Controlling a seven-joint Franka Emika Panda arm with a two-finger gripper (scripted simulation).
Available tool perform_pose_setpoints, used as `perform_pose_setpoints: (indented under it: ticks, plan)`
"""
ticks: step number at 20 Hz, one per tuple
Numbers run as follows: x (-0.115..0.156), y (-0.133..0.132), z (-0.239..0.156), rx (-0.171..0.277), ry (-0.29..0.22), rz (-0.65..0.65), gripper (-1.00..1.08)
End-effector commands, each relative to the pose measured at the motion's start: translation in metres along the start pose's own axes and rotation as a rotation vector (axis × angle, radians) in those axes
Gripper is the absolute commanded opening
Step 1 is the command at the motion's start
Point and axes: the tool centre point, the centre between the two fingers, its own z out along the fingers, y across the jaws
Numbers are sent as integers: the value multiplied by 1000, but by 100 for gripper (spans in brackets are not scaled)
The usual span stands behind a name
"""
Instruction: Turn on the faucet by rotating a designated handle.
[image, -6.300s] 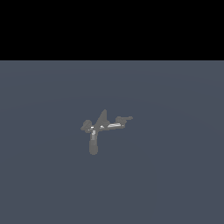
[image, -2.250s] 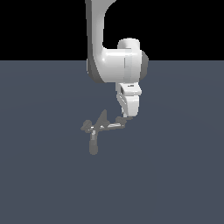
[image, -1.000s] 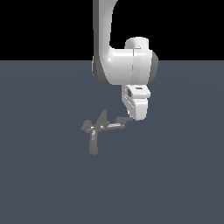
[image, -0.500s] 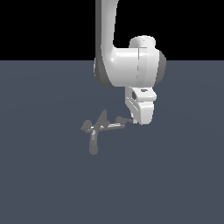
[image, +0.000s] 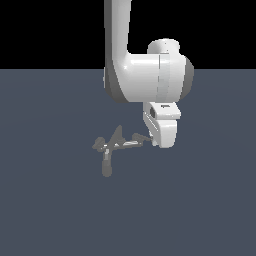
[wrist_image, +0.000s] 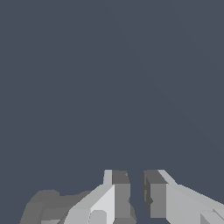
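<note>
A: Start at the fingers (wrist_image: 116, 192). What do they show?

B: In the wrist view two blocky grey-and-white fingers stand a narrow gap apart with nothing between them, so they are slightly open and hold nothing. In the exterior view the white hand of the robot arm (image: 161, 131) hides them, so that view does not confirm it.

A: And the thing to turn?

B: The small dull grey metal faucet (image: 114, 146) sits on the flat slate-blue surface (image: 50, 200). Taking the faucet as landmark: its thick tube spout (image: 106, 165) points toward the camera, its pointed fin (image: 118, 134) rises at the middle, and its fixed grey bar with a pale shiny streak (image: 131, 143) runs out toward the exterior view's right, with the short thin grey handle at its end. The hand sits at the outer end of that handle, covering the tip.

A: Touching?

B: I cannot tell. A dull grey shape (wrist_image: 43, 205) lies beside one finger in the wrist view, probably part of the faucet, but contact is not clear.

A: What could go wrong?

B: The handle is thin, and it does not sit in the gap. I judge that a push might slide off the tip or ride over the handle, leaving it unturned. Coming in too low could jam the fingers against the surface, and pressing nearer the handle's base would give poor leverage.
</note>
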Motion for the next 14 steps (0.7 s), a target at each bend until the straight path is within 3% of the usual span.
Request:
perform_pose_setpoints:
  ticks: [1, 2, 10, 11, 12, 14]
  plan:
    - [-28, 0, -1, -2, -11, -39, -100]
    - [-4, 1, -1, 1, -1, -5, -100]
    - [-64, -3, -1, -3, -11, -39, -100]
    - [-64, -3, -1, -3, -11, -39, -100]
    - [-19, 6, -1, -6, 6, 30, -100]
    - [-32, -2, -1, -5, 2, 16, -100]
